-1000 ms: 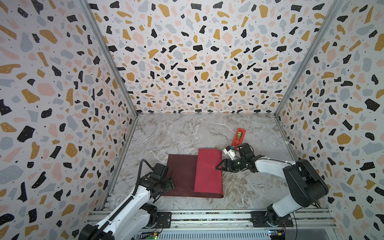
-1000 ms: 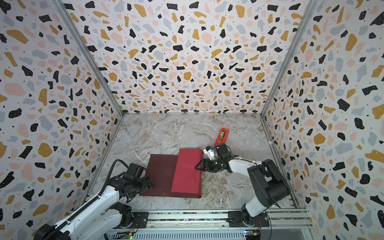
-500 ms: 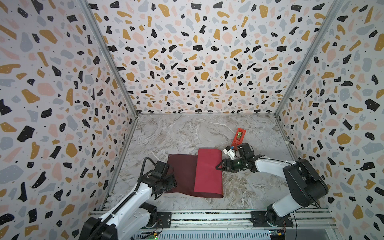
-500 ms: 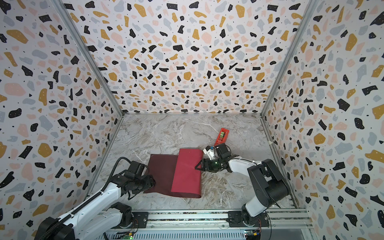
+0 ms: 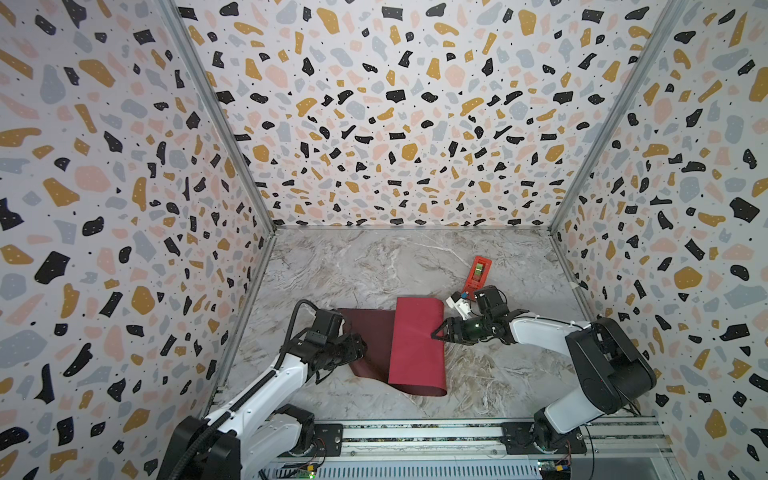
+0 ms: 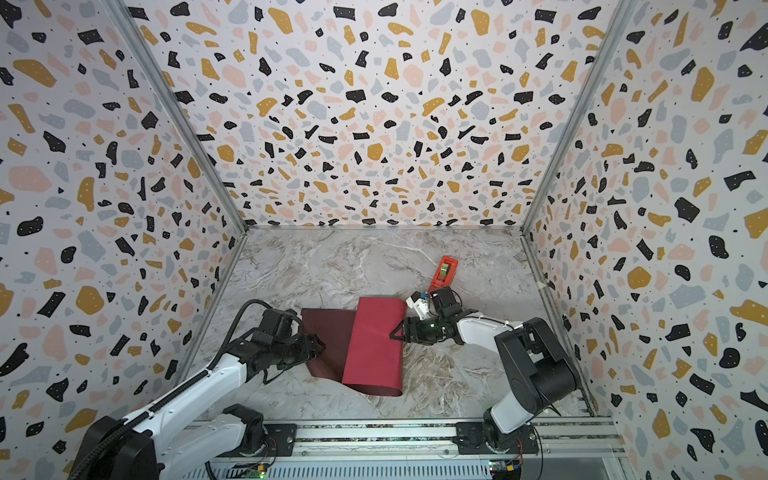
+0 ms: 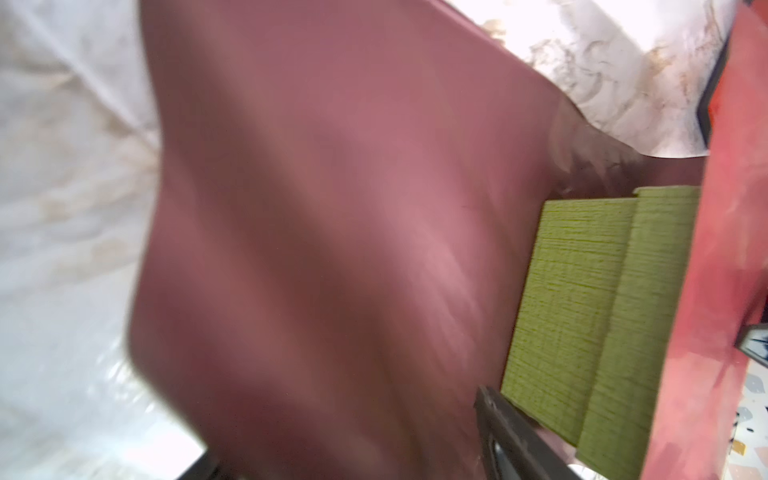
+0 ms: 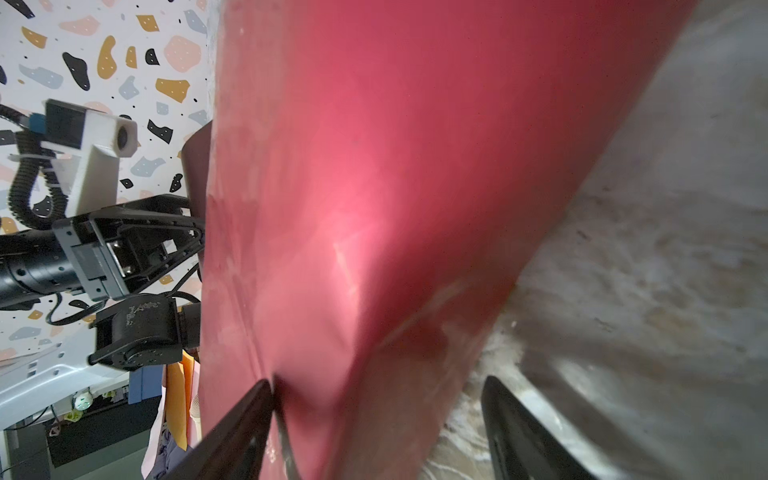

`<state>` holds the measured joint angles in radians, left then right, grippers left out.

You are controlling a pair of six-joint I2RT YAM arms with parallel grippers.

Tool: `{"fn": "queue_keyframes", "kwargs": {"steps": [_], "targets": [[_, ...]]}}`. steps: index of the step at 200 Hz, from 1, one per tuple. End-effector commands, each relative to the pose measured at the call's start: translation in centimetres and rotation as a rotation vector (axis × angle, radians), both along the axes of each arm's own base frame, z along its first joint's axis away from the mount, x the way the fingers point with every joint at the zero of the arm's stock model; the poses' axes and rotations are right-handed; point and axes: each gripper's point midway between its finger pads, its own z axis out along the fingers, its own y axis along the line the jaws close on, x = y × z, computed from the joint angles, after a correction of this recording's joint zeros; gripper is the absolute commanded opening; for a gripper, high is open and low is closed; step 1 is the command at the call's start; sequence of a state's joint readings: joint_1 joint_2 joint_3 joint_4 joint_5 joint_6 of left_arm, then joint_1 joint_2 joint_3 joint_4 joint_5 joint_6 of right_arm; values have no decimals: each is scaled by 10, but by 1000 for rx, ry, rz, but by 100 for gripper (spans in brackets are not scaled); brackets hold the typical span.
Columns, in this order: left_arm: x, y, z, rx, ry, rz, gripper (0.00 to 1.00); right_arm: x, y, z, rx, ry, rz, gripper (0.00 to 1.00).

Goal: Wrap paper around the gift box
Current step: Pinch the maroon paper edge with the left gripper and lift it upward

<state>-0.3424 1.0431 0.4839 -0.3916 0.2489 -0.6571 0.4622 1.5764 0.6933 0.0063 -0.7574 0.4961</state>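
Note:
The paper (image 5: 415, 340) lies on the marble table, its crimson face folded over the gift box and its maroon face (image 6: 328, 332) spread out to the left. In both top views the gift box is hidden under the fold. Its olive-green side (image 7: 582, 311) shows in the left wrist view, beneath the crimson flap. My left gripper (image 5: 358, 347) (image 6: 318, 345) sits at the maroon sheet's left edge. Its jaws stand wide and the blurred, raised paper (image 7: 332, 249) fills the space between them. My right gripper (image 5: 436, 333) (image 8: 378, 382) is open at the fold's right edge, with one fingertip (image 8: 262, 395) pressing on the crimson paper.
A red-orange tape dispenser (image 5: 478, 272) (image 6: 444, 272) lies on the table just beyond the right arm's wrist. Patterned walls enclose the table (image 5: 374, 257) on three sides. A metal rail (image 5: 415, 432) with both arm bases runs along the front edge.
My left gripper has moved right, onto the maroon sheet's left edge. That edge and its near corner have shifted toward the box. The right arm has not moved.

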Motion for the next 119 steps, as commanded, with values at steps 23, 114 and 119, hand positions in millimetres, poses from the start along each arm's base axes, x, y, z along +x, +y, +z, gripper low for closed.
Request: {"fn": "queue_keyframes", "kwargs": {"steps": [23, 114, 119], "targets": [[18, -2, 10, -17, -37, -45, 76, -16, -28, -50, -212, 100, -49, 78], [38, 7, 11, -32, -14, -71, 82, -15, -27, -51, -212, 100, -48, 77], [39, 8, 10, -33, -11, -68, 82, -15, -27, -50, -212, 99, -48, 77]]}}
